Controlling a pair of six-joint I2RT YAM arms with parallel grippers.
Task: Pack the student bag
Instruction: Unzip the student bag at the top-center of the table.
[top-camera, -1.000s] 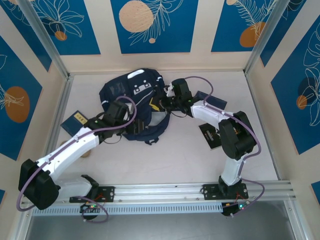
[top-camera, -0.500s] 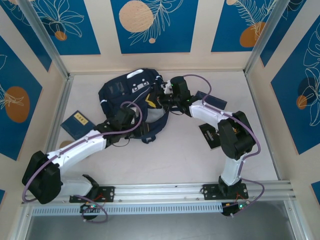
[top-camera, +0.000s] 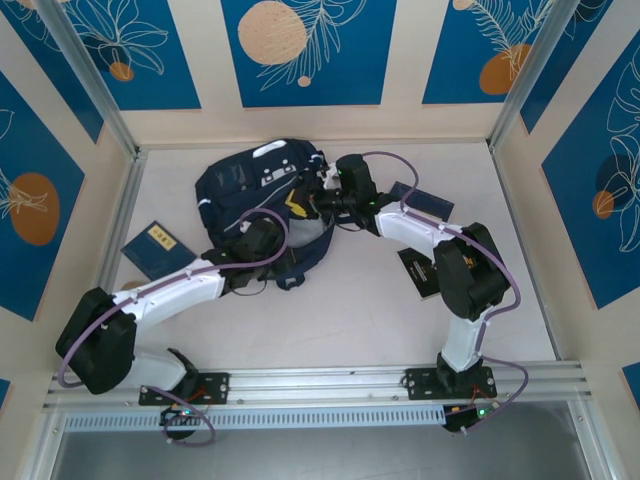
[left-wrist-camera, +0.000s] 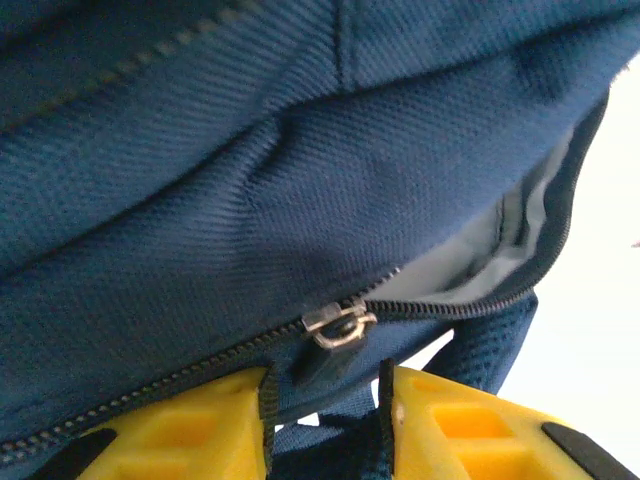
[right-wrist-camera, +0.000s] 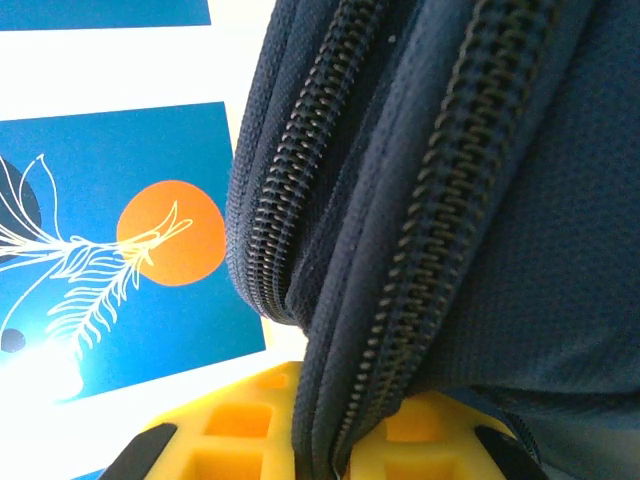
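student bag (left-wrist-camera: 200, 190) matt woven cloth; zipper pull (left-wrist-camera: 338, 326) shiny metal

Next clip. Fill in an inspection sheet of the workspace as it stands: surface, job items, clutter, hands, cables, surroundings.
Surface: pale table, bare in front of the arms.
Job's things: student bag lies at back centre, its zip partly open with grey lining showing.
Clutter: one small dark book left of the bag; two more on the right, the nearer one partly under the right arm.
Hands: left hand straddles the dark tab of the zip pull, grip unclear; right hand shut on the bag's zippered edge.
Cables: a purple cable loops along each arm.
Surroundings: cream walls with blue panels, metal rail at the near edge.
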